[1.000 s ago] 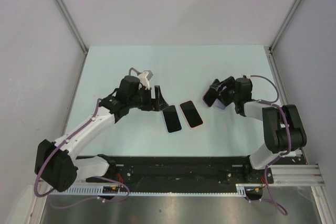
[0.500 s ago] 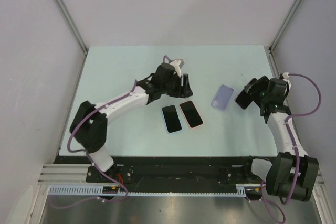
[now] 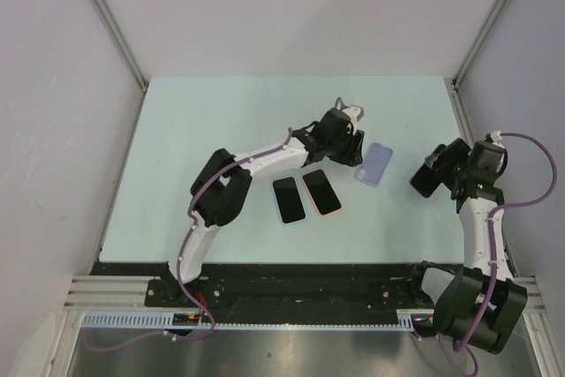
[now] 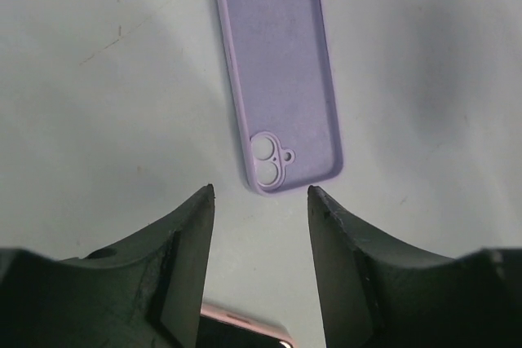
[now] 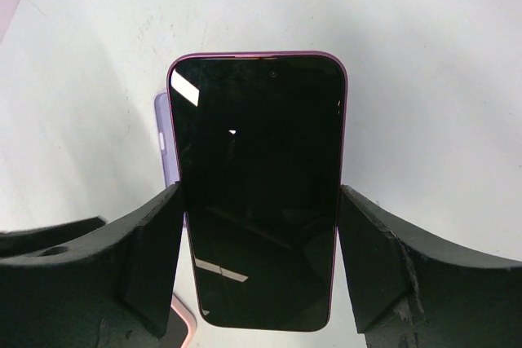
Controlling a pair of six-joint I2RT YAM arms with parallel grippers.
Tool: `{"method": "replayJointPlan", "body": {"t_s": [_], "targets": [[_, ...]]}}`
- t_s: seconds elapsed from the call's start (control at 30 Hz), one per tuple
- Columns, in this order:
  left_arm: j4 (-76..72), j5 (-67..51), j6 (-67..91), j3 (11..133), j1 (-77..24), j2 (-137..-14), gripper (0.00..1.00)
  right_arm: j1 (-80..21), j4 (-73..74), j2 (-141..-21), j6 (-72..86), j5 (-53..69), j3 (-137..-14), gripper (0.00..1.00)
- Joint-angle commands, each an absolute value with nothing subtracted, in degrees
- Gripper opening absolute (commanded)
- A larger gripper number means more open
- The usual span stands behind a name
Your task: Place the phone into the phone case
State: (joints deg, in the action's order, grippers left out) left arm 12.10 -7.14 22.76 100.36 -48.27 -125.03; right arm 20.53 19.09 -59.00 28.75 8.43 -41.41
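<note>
An empty lilac phone case (image 3: 374, 163) lies open side up on the table, also in the left wrist view (image 4: 280, 79). My left gripper (image 3: 349, 149) is open and empty just left of the case, its fingertips (image 4: 200, 201) short of the case's camera-hole end. My right gripper (image 3: 433, 172) is shut on a purple-edged phone (image 5: 259, 189) with a dark screen, held above the table to the right of the case. A strip of the case (image 5: 165, 148) shows behind the phone in the right wrist view.
Two more phones lie side by side at the table's middle: a blue-edged one (image 3: 288, 199) and a pink-edged one (image 3: 321, 192). The pink one's corner shows under my left fingers (image 4: 245, 328). Grey walls stand on three sides.
My left arm has swept right across the table to the lilac case. My right gripper, phone in it, has drawn back right, leaving the case lying on the table.
</note>
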Motion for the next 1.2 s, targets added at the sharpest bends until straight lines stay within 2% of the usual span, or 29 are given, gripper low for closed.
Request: {"method": "replayJointPlan", "body": {"t_s": [0.0,0.37,0.77,0.83,0.87,0.93,0.97,1.0,1.17], "targets": [[15.29,-5.63,20.65,107.22,-49.57,-130.06,0.53,20.65,16.53,-57.92,27.6,12.3,-44.12,0.43],[18.72,-2.64,17.4,114.08,-51.33,-136.93,0.44,20.65,16.17,-58.01,27.42,13.18,-44.03,0.43],[21.97,-4.65,13.89,116.63,-51.85,-140.36,0.41,20.74,16.08,-56.95,27.51,12.92,-44.12,0.43],[22.24,-5.62,12.84,116.63,-51.85,-140.01,0.33,20.74,15.82,-57.13,27.33,13.01,-44.03,0.43],[22.24,-5.8,12.14,116.54,-51.86,-139.31,0.21,20.66,15.82,-57.04,26.9,13.09,-44.12,0.43],[23.02,-5.63,8.98,116.46,-51.68,-138.17,0.11,20.57,15.3,-57.13,26.54,13.18,-44.03,0.43],[23.46,-5.28,7.49,116.37,-51.68,-137.29,0.03,19.78,14.86,-57.13,26.11,13.1,-44.12,0.43],[24.42,-4.84,3.9,116.19,-51.77,-135.63,0.0,19.34,14.59,-57.13,26.02,12.57,-44.03,0.43],[26.54,-4.75,-13.49,112.42,-50.19,-129.47,0.0,14.17,13.27,-56.51,26.28,8.88,-44.12,0.43]]}}
